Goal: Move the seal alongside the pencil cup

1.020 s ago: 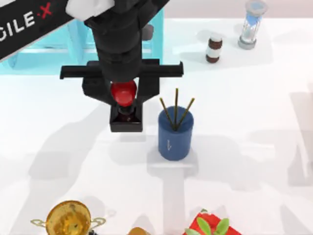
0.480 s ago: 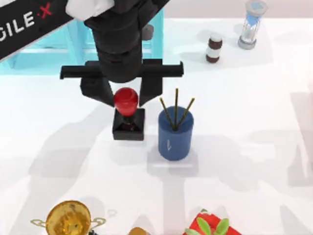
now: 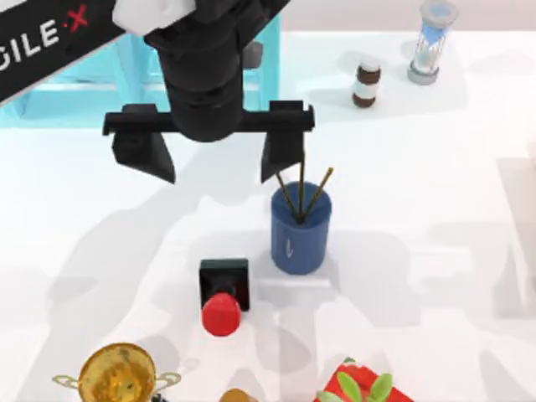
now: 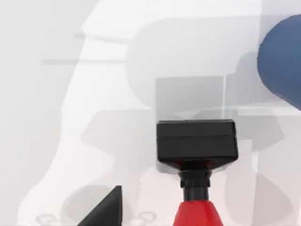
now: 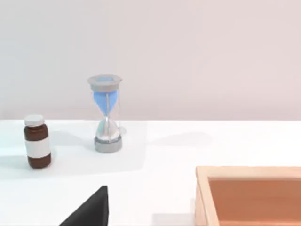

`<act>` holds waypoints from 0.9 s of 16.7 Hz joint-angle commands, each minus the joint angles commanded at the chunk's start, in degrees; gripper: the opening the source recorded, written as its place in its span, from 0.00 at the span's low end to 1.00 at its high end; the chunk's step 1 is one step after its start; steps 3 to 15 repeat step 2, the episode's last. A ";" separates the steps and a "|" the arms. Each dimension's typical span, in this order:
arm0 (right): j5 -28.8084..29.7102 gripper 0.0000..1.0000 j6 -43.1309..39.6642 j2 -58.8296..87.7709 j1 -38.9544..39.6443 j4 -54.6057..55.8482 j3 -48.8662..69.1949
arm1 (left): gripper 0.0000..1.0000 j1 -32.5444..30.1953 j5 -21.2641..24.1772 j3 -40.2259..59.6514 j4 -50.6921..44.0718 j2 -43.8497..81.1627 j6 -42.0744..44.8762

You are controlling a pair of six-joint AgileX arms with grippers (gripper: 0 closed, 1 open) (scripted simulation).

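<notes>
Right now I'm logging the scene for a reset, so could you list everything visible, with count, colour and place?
Seal with black square base and red knob: one, left of the cup, knob toward the near edge.
Dark blue cylindrical pencil cup: one, three brown-gold pencils, mid-table.
Brown bottle, white label: one, far side.
Hourglass with blue sand: one, far right.
Golden two-handled trophy: one, near left.
Pale blue rack: one, far left.
Red item with green leaves: one, near edge.
Wooden box: one, orange-brown, right wrist view.
Left gripper: black, open, above the table.
</notes>
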 joint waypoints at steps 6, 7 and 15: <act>0.00 1.00 0.00 0.00 0.00 0.00 0.00 | 1.00 0.00 0.00 0.00 0.00 0.00 0.00; 0.00 1.00 0.00 0.00 0.00 0.00 0.00 | 1.00 0.00 0.00 0.00 0.00 0.00 0.00; 0.00 1.00 0.00 0.00 0.00 0.00 0.00 | 1.00 0.00 0.00 0.00 0.00 0.00 0.00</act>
